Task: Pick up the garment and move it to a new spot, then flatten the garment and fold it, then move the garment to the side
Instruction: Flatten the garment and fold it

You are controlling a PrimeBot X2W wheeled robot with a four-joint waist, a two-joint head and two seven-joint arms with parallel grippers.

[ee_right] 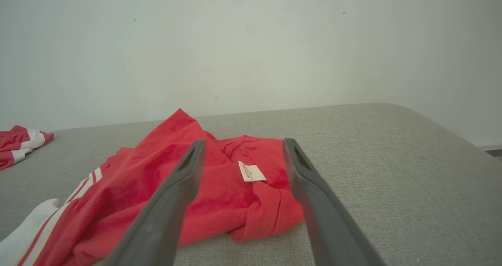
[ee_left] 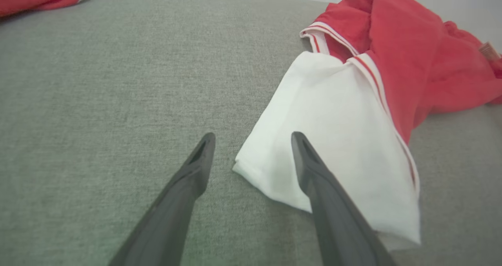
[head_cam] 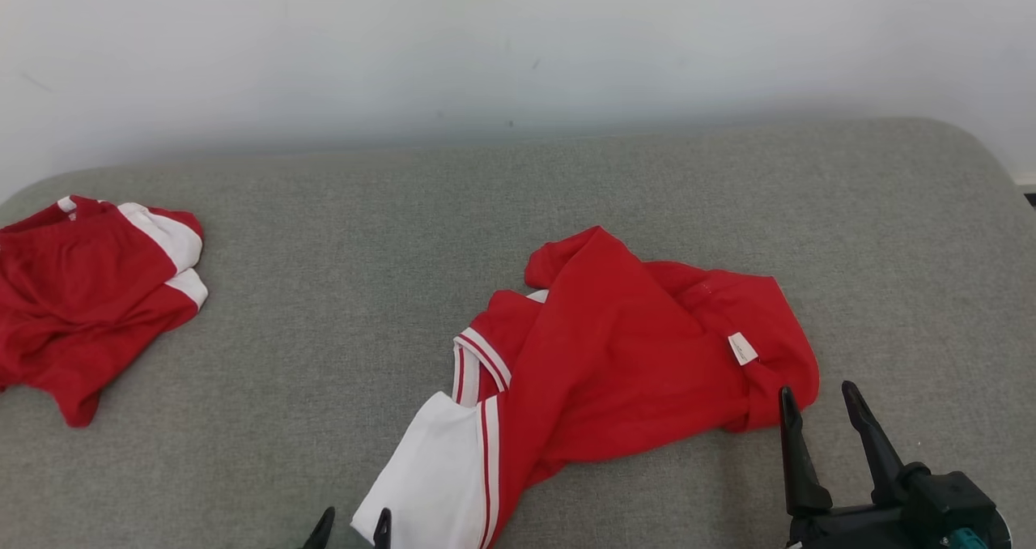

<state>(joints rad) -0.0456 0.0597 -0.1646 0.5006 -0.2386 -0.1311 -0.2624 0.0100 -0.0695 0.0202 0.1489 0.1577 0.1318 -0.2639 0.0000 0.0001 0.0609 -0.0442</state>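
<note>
A crumpled red garment (head_cam: 615,355) with a white panel and red-and-white stripes lies on the grey cushion in the middle of the head view; a small white label (head_cam: 742,348) shows on its right part. My left gripper (head_cam: 350,526) stands open at the bottom edge, its tips at the corner of the white panel (ee_left: 337,140). In the left wrist view that gripper (ee_left: 253,146) straddles the panel's corner, nothing held. My right gripper (head_cam: 817,399) is open by the garment's right end. In the right wrist view, the gripper (ee_right: 243,150) frames the red garment (ee_right: 219,195) and label (ee_right: 251,171).
A second red-and-white garment (head_cam: 81,290) lies bunched at the far left of the grey cushion (head_cam: 340,290). A white wall runs behind the cushion. The cushion's rounded right corner (head_cam: 971,152) drops off at the upper right.
</note>
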